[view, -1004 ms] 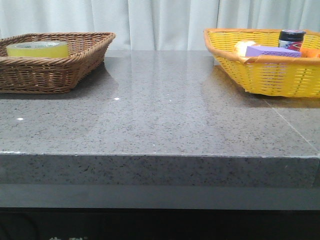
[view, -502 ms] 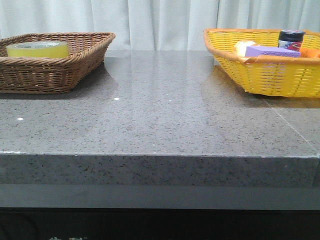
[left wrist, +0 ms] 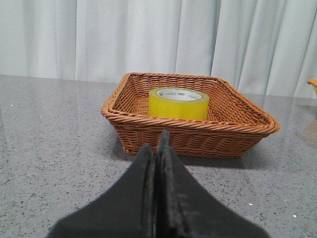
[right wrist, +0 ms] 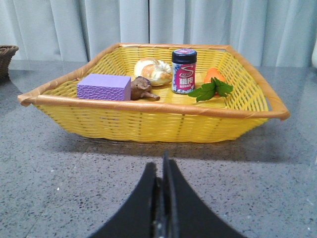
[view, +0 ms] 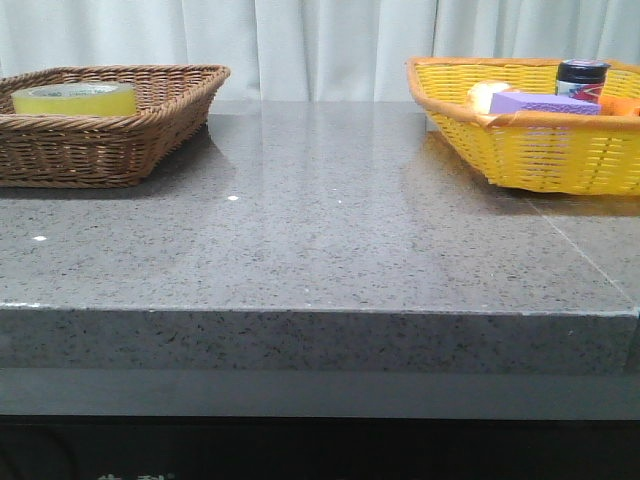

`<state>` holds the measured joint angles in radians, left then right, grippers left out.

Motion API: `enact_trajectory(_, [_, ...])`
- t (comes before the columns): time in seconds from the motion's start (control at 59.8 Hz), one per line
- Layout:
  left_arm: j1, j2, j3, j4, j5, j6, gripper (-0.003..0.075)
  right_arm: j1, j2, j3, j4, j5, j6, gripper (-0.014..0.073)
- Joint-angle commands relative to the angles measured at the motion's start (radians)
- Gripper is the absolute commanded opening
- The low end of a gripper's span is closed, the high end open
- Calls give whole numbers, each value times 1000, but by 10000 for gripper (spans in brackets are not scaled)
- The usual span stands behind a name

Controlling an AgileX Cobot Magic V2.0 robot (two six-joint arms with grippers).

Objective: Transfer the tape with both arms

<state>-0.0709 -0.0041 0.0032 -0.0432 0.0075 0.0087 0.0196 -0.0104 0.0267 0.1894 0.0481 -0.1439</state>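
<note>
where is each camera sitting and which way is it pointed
Front view: low at the near table edge, facing forward across the table; brown wicker basket at left, yellow basket at right; no arm shows.
Left wrist view: on the left arm, low over the table, facing the brown wicker basket holding the tape; the shut left gripper shows.
Right wrist view: on the right arm, facing the yellow basket with the purple block; the shut right gripper shows.
Shared: front and left wrist views both show the tape.
</note>
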Motion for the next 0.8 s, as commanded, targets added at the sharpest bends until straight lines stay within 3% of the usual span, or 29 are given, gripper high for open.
enact_trajectory(0.0, [3,-18,9,-7,-86,-9,-20,-1,-23,-6,-76,-90,60,-67])
enact_trajectory(0.151, [3,-18,9,-7,-86,-9,-20,-3,-23,-6,-128,-103,207,-67])
enact_trajectory(0.786, [3,-18,9,-7,-86,-9,-20,-62,-24,-6,-153,-101,179,-67])
